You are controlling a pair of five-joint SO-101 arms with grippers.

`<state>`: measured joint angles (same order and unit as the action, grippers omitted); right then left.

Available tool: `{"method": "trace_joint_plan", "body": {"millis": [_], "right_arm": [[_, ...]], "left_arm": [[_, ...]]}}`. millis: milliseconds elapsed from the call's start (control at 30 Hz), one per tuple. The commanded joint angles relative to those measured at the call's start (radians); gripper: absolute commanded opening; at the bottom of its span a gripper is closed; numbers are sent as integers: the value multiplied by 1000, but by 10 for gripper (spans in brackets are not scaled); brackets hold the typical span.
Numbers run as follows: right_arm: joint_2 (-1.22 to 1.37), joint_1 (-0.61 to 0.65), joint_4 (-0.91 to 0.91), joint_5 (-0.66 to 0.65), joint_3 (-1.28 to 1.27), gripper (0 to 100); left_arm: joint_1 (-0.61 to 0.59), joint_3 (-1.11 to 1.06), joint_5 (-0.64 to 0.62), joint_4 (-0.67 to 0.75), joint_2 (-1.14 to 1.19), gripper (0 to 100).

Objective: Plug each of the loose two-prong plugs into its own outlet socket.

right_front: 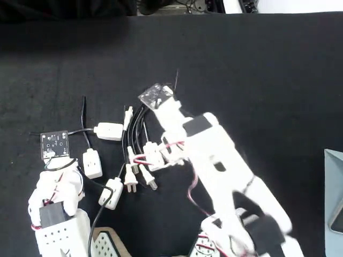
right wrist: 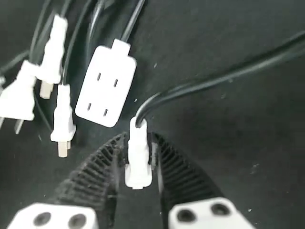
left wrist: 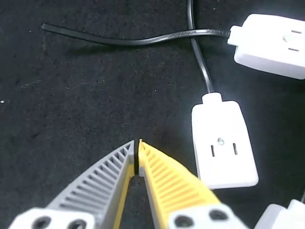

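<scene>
The right gripper [right wrist: 137, 139] pinches a white two-prong plug [right wrist: 138, 167] beside a white outlet socket [right wrist: 106, 86]. The plug's long axis lies along the fingers [right wrist: 95, 171], with the cord end pointing out beyond their tips. The left gripper [left wrist: 138, 143] is pressed together over the table [left wrist: 71, 105].

Three white plugs [right wrist: 63, 121] lie loose and flat on the black desk [right wrist: 238, 143], just beside a white socket [right wrist: 106, 86] that has its slots facing up. A fourth plug [right wrist: 138, 164] sits clamped in the right end effector [right wrist: 137, 142].
</scene>
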<state>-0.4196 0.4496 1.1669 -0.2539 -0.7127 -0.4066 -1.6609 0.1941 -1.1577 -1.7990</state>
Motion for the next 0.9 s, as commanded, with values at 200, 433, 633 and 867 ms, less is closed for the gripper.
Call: {"method": "trace_joint_plan", "body": {"millis": [200, 433, 633, 867], "right_arm": [[-315, -161, -196, 109, -200, 11], [-315, -195, -336, 206, -291, 11], [-315, -242, -348, 244, -309, 11], [-315, -244, -411, 244, -366, 11]], "left_arm": [[36, 203, 9, 15, 6, 146], [153, 407, 9, -43, 89, 133], [166, 636, 181, -29, 511, 134], [168, 803, 327, -35, 970, 173]]}}
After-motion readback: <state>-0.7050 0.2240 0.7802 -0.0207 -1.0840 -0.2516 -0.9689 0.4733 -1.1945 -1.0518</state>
